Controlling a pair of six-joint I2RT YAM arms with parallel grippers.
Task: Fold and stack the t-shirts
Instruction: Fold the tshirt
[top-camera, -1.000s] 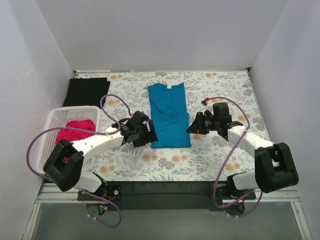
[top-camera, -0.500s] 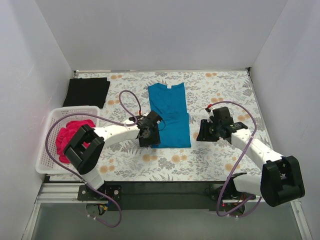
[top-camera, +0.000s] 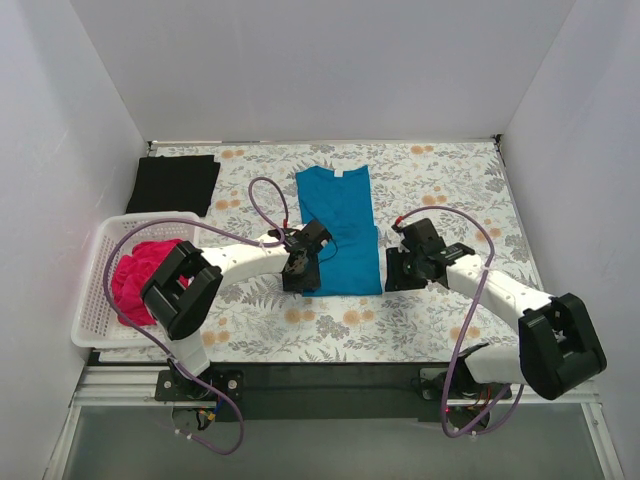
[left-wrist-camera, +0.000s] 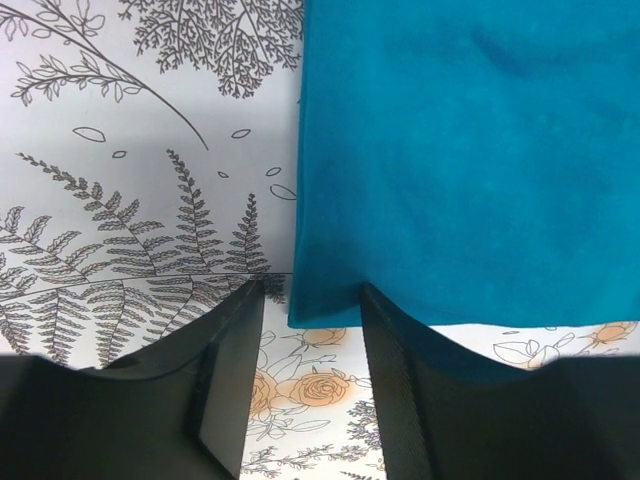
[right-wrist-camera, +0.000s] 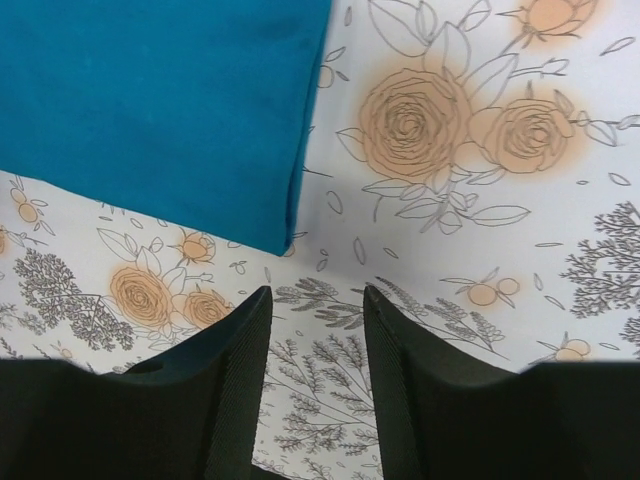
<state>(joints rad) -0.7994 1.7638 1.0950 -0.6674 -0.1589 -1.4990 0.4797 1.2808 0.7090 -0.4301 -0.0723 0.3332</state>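
The teal-blue t-shirt (top-camera: 340, 230) lies folded lengthwise in the middle of the table. My left gripper (top-camera: 300, 277) is open at its near left corner; in the left wrist view the jaws (left-wrist-camera: 310, 292) straddle that corner of the teal cloth (left-wrist-camera: 460, 150). My right gripper (top-camera: 393, 272) is open and empty just off the near right corner; in the right wrist view the gripper (right-wrist-camera: 316, 292) is a little short of the teal corner (right-wrist-camera: 160, 100). The black t-shirt (top-camera: 175, 185) lies folded at the back left. The magenta-pink t-shirt (top-camera: 140, 272) is bunched in the basket.
A white mesh basket (top-camera: 92, 305) stands at the left edge of the table. The floral table covering (top-camera: 440, 190) spreads under everything. White walls close in the left, back and right sides. Purple cables loop over both arms.
The left gripper has come down at the shirt's near left corner. The right gripper has moved nearer, toward the near right corner. The shirts have not moved.
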